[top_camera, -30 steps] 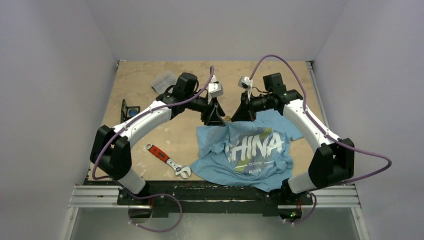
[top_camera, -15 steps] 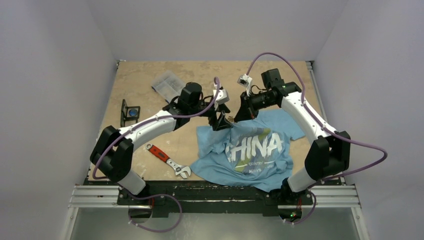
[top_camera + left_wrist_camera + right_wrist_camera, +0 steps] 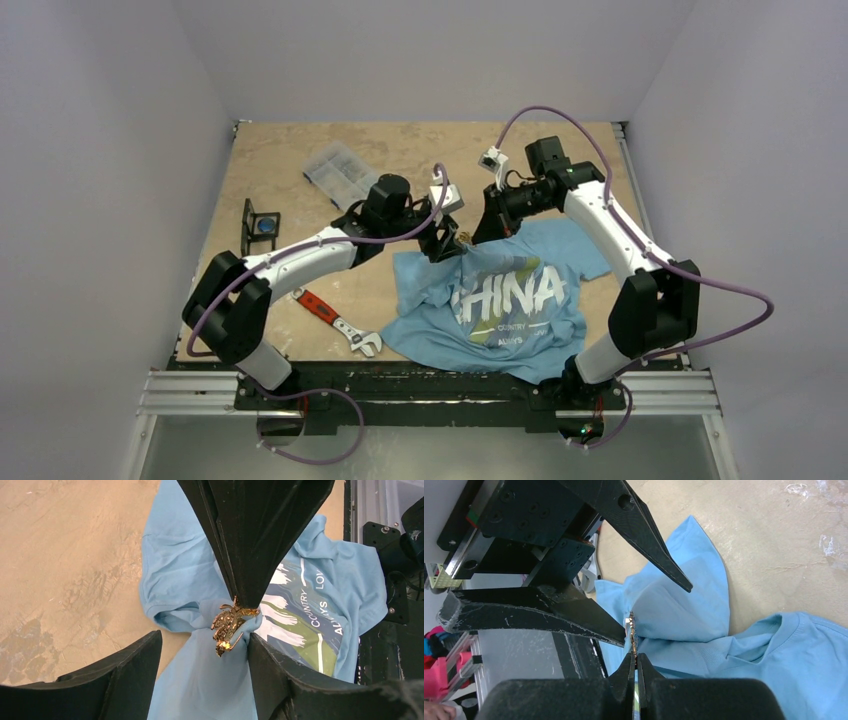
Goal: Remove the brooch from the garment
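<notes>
Right fingers (image 3: 624,679) pinched together on the brooch (image 3: 227,627); left fingers (image 3: 282,680) spread apart either side of it

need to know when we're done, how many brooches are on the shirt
1: a gold brooch on a bunched fold of the T-shirt, pinched by the right hand. Folds may hide more.

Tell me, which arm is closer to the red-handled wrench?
Left. The left arm passes just beyond the wrench, left tool open around the brooch; the right arm stands across the T-shirt, right tool shut on the brooch.
</notes>
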Tool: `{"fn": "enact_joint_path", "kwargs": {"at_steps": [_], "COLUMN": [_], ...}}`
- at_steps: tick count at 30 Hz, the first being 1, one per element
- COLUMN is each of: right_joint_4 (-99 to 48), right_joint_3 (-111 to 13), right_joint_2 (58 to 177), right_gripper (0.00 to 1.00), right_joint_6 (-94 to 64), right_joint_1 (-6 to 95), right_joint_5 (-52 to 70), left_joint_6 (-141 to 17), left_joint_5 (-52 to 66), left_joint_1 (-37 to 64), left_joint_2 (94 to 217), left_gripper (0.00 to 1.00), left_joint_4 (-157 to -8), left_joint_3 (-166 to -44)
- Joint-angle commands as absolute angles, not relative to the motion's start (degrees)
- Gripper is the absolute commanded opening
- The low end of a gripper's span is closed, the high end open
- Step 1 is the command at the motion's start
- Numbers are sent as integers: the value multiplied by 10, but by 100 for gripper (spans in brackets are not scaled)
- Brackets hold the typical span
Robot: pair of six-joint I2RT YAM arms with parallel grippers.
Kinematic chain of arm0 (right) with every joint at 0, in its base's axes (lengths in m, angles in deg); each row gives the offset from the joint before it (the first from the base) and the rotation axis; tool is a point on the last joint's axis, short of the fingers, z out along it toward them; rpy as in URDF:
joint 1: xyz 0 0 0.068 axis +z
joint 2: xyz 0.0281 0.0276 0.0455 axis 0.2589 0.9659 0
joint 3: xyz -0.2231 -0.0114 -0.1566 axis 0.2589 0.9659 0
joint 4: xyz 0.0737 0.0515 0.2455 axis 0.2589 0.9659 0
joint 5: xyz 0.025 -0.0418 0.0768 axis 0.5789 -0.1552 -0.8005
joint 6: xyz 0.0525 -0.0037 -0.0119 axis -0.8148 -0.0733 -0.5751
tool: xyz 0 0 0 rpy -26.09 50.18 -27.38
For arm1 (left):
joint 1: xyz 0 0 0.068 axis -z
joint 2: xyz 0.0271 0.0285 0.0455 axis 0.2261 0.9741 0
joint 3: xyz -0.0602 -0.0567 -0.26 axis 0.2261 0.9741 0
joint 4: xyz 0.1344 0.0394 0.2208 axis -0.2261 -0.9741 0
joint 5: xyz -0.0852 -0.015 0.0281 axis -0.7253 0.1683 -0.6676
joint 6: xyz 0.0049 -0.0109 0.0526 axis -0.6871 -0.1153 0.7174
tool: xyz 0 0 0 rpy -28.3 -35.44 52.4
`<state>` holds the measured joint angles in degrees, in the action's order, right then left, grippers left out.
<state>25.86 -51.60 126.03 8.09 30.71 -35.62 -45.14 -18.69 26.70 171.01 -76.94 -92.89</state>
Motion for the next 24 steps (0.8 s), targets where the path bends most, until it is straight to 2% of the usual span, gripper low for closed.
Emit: {"fn": "enact_joint_path", "kwargs": {"at_steps": [1, 5, 11, 14, 24], "right_joint_4": [281, 283, 274, 280, 292], "right_joint_3": [-537, -536, -531, -535, -532], "right_joint_2": [1243, 1243, 1238, 1235, 1218], "right_gripper": [0, 0, 0, 0, 0], "right_joint_6": [88, 93, 105, 122, 160], "right_joint_1": [303, 299, 299, 299, 299], "right_joint_5": [-372, -372, -367, -370, -376], "left_joint_6": [-429, -421, -406, -444, -498], "left_joint_5": [-163, -204, -366, -379, -390], "left_joint_1": [260, 239, 231, 231, 232], "left_joint_2": [1705, 1691, 1679, 1694, 1732], "left_gripper": [61, 53, 55, 54, 34], "left_joint_4": [-775, -777, -804, -804, -789], "left_joint_3": [-934, -923, -946, -977, -1018]}}
